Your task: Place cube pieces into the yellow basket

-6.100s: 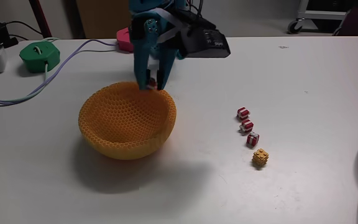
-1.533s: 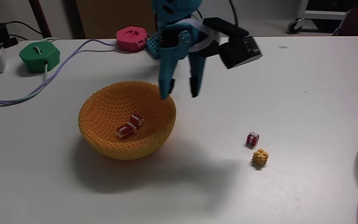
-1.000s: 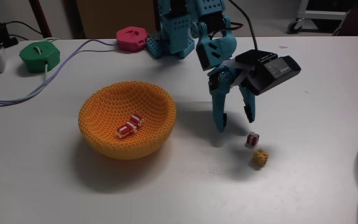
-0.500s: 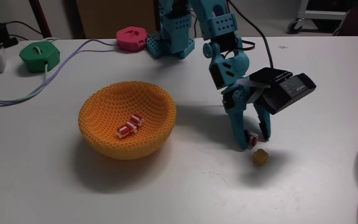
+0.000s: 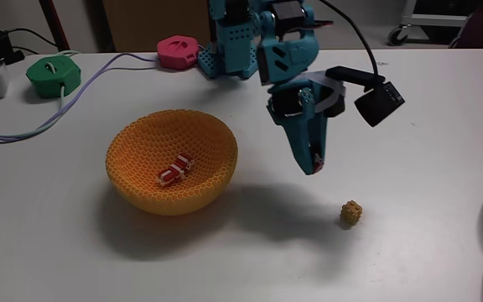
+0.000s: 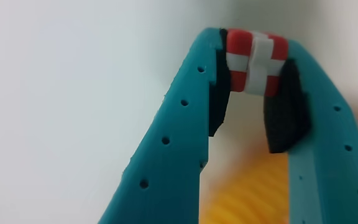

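Mid-carry: jaws of the gripper (image 6: 253, 59) clamped on a red-and-white cube (image 6: 256, 61), lifted off the table (image 5: 426, 126). Next: across to the yellow basket (image 5: 141, 191), then release. Studded yellow cube (image 5: 351, 212) left.

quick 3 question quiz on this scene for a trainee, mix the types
1. True or false: the claw is shut on a red-and-white cube.
2. Which cube is left on the table in the fixed view? A) the yellow cube B) a green cube C) a blue cube
3. Fill in: the striped cubes already dropped lie inside the ____.

Key: 1 true; 2 A; 3 bowl.
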### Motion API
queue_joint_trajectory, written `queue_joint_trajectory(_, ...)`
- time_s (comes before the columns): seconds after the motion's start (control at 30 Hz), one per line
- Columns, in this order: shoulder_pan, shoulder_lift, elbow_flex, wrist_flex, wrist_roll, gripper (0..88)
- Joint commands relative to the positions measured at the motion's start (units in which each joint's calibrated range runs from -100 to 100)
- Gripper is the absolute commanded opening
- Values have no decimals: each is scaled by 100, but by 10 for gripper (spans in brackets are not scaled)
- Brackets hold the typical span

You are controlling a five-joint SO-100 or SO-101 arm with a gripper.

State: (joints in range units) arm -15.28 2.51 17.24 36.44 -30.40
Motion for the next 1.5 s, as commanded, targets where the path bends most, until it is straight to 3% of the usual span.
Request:
queue_joint_trajectory(0.0, 894, -800, -660, 1369, 620, 0)
queue_joint_trajectory(0.2, 2180, -895, -814, 2777, 1621, 0)
queue_joint_trajectory(0.23, 2302, -885, -795, 2924, 1695, 47)
queue_joint_trajectory(0.3, 2395, -876, -805, 3298, 1812, 279)
queue_joint_trajectory(0.33, 2395, -876, -833, 3480, 1836, 353)
queue_joint_trajectory(0.43, 2190, -904, -1016, 3854, 1573, 437)
queue_joint_trajectory(0.57, 1370, -914, -1604, 3819, 596, 452)
queue_joint_trajectory(0.63, 792, -895, -1575, 3168, -49, 430)
queue_joint_trajectory(0.77, -215, -866, -150, -30, -1094, 413)
queue_joint_trajectory(0.87, -615, -601, 900, -2332, -1490, 399)
queue_joint_trajectory(1.0, -979, 175, 1295, -3792, -1812, 386)
queue_joint_trajectory(1.23, -1408, 1511, 1256, -5173, -2154, 368)
queue_joint_trajectory(1.47, -1519, 2571, 399, -5373, -2212, 343)
